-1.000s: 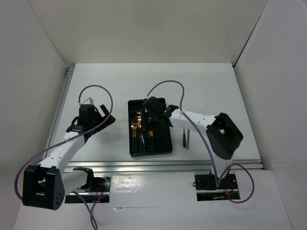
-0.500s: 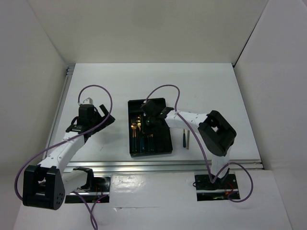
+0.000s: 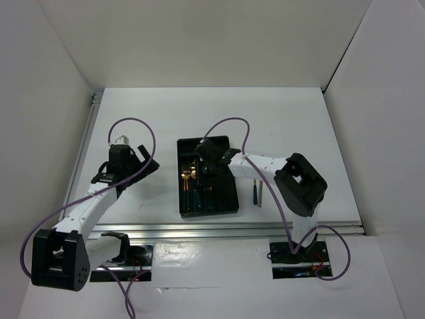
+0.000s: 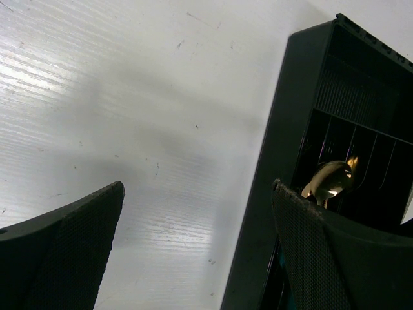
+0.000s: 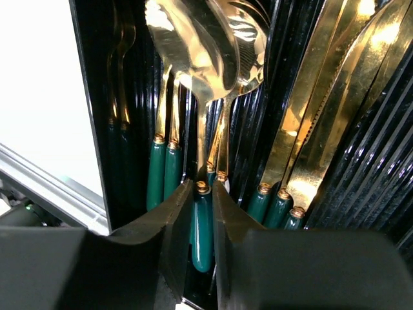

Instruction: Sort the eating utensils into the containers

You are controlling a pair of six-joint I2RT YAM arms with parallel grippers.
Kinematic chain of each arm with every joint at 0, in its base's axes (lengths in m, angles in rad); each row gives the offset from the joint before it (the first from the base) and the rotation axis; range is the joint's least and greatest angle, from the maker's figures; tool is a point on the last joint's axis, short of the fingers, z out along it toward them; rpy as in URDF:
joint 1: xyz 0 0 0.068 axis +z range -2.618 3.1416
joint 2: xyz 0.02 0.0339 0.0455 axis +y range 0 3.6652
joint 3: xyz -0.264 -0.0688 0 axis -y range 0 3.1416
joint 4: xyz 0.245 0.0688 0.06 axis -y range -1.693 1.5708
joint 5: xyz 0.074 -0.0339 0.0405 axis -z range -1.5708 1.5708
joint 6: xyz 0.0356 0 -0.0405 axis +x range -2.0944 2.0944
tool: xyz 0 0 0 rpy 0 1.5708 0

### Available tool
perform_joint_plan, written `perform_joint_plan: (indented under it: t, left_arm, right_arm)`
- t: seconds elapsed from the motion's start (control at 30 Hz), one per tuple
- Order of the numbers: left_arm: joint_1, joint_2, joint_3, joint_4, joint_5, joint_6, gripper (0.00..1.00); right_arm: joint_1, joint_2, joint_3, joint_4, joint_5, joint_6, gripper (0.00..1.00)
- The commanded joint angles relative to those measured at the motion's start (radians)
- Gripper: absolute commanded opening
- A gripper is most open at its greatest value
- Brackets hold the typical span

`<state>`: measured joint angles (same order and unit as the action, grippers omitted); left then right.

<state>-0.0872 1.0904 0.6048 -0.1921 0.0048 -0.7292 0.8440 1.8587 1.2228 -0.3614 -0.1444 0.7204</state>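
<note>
The black tray (image 3: 229,199) lies mid-table, with several gold-headed, teal-handled utensils in its lengthwise compartments. My right gripper (image 3: 205,171) is over the tray, opening around the teal handle of a spoon (image 5: 202,229). The spoon's gold bowl (image 5: 184,45) hangs over a middle compartment with other spoons and forks (image 5: 222,155). Knives (image 5: 322,116) lie in the compartment to the right. My left gripper (image 4: 197,245) is open and empty, low over the table beside the tray's left wall (image 4: 271,161). A teal-handled utensil (image 3: 255,193) and a thin grey stick (image 3: 261,193) lie on the table right of the tray.
White walls enclose the table on three sides. An aluminium rail (image 3: 226,229) runs along the near edge. Purple cables loop above both arms. My right arm's elbow (image 3: 302,183) stands over the table beside the two loose utensils.
My right arm has swung a little left and lowered over the tray with the spoon, its grip now opening. The left arm has not moved.
</note>
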Motion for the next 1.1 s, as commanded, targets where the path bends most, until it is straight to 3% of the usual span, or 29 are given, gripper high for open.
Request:
perform_joint_plan:
  t: [0.0,0.17,0.4,0.5,0.63,0.73,0.8,0.97,1.07]
  left_arm:
    - [0.006,-0.001,0.010,0.028,0.008,0.025,1.00]
    - [0.006,-0.001,0.010,0.028,0.008,0.025,1.00]
    - [0.006,-0.001,0.001,0.028,0.008,0.025,1.00]
    - [0.006,-0.001,0.001,0.039,0.018,0.025,1.00]
    - [0.006,-0.024,-0.020,0.039,0.049,0.025,1.00]
    - [0.006,-0.037,-0.057,0.072,0.089,0.025,1.00]
    - [0.006,-0.046,-0.057,0.082,0.103,0.025,1.00]
    - [0.006,-0.023,-0.066,0.103,0.126,0.045,1.00]
    - [0.006,0.003,-0.057,0.103,0.135,0.054,1.00]
  right_arm:
    - [0.009,0.008,0.027,-0.004,0.012,0.004,0.30]
    - [0.009,0.008,0.047,-0.034,0.012,-0.007,0.51]
    - [0.009,-0.045,0.101,-0.088,0.061,-0.038,0.54]
    - [-0.012,-0.105,0.092,-0.088,0.146,-0.084,0.62]
    - [-0.149,-0.171,0.046,-0.067,0.077,-0.140,0.62]
    - [-0.230,-0.223,0.046,-0.120,0.129,-0.160,0.65]
    - [-0.259,-0.275,0.046,-0.139,0.182,-0.170,0.70]
    - [-0.338,-0.363,-0.047,-0.162,0.287,-0.170,0.98]
    - [-0.391,-0.395,-0.110,-0.162,0.269,-0.161,0.99]
